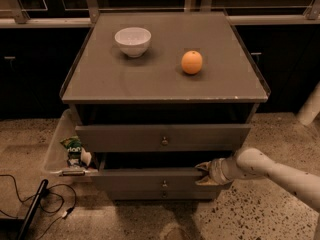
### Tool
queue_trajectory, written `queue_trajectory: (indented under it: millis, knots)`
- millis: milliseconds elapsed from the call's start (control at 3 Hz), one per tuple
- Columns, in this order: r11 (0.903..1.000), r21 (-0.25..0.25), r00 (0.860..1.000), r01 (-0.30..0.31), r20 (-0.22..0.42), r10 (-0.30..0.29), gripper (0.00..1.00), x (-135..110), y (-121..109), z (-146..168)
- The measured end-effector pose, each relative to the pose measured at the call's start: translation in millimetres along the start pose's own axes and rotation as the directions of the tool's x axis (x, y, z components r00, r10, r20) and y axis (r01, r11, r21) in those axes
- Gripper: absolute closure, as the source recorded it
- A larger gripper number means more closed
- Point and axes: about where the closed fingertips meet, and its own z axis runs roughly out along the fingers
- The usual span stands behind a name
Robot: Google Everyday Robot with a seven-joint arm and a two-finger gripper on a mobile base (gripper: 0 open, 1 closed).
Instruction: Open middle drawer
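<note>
The grey cabinet (165, 84) has three drawer fronts, each with a small brass knob. The middle drawer (150, 180) has its knob (164, 184) at centre and sits below the wider top drawer (125, 138), with a dark gap above its front. My gripper (204, 172), on a white arm (270, 171) coming in from the right, is at the right end of the middle drawer's top edge, touching it. The bottom drawer (140, 195) shows as a slim strip under it.
A white bowl (132, 40) and an orange (192, 62) sit on the cabinet top. A clear bin (57, 144) with snack packets (74, 148) stands on the floor at the cabinet's left side. Cables (35, 194) and a black bar (31, 210) lie on the floor at the left. A white post (310, 106) stands at the right.
</note>
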Motion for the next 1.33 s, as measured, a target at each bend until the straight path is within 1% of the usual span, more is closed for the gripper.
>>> queue_trajectory:
  millis: [333,667,1000,1333]
  knots:
    - [1.0000,-0.001,1.000,-0.002,0.000,0.002,1.00,-1.4,4.1,-1.5]
    - [1.0000,-0.004,1.000,-0.002,-0.001,0.002,1.00,-3.6,8.7,-3.2]
    - [1.0000,-0.004,1.000,-0.002,-0.001,0.002,0.81,-3.6,8.7,-3.1]
    - [0.9999,-0.009,1.000,-0.008,0.004,0.008,0.58,-3.6,5.7,-0.2]
